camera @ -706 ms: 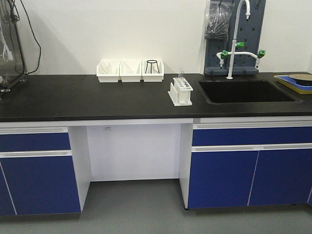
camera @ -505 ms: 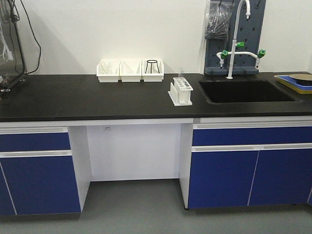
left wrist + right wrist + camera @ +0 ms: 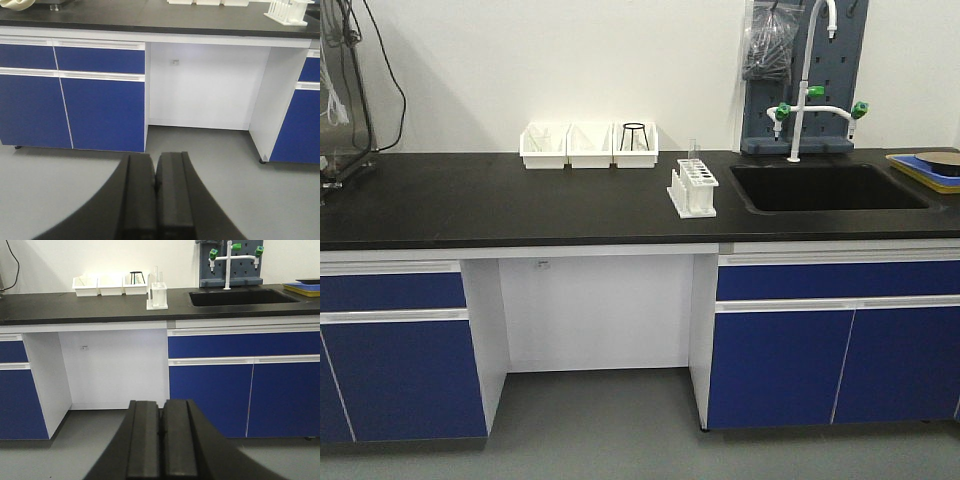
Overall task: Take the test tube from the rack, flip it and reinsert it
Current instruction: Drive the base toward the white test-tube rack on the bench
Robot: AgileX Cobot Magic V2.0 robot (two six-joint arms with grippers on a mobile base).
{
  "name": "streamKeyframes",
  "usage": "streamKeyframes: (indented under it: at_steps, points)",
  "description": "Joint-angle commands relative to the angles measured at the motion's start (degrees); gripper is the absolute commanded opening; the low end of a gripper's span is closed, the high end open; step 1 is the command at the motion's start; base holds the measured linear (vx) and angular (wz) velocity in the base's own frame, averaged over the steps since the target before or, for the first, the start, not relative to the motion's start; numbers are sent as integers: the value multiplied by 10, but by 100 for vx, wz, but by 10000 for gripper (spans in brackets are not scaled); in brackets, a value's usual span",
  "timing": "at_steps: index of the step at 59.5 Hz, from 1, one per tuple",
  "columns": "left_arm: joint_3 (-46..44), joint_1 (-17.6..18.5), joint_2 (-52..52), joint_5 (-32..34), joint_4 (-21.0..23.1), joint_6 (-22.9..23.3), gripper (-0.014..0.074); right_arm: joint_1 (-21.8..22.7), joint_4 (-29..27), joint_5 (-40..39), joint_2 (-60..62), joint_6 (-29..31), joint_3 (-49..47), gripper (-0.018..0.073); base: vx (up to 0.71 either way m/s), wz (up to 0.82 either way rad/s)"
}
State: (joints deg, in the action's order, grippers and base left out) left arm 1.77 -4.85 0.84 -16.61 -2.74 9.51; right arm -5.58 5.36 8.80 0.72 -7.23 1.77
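Clear glass test tube point(image 3: 693, 150) stands upright at the far side of the white rack point(image 3: 692, 188), on the black counter point(image 3: 500, 200) just left of the sink point(image 3: 840, 190). Three white bins point(image 3: 588, 146) sit farther back. Left gripper point(image 3: 156, 159) and right gripper point(image 3: 164, 405) hang low, well short of the cabinets, both clenched on nothing.

We see open counter point(image 3: 500, 200) left of the rack point(image 3: 692, 188); bins point(image 3: 588, 146) stand behind-left, the sink point(image 3: 830, 186) just right.
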Motion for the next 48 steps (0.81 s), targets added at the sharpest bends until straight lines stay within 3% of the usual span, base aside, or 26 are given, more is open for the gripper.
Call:
streamKeyframes:
  at_steps: [1,25,48]
  points:
    - [1,3,7,51,2,0,-6,4,2,-49,0,3,0,-8,7,1]
    - [1,3,7,51,2,0,-6,4,2,-49,0,3,0,-8,20,0]
    - [1,3,7,51,2,0,-6,4,2,-49,0,3,0,-8,41,8]
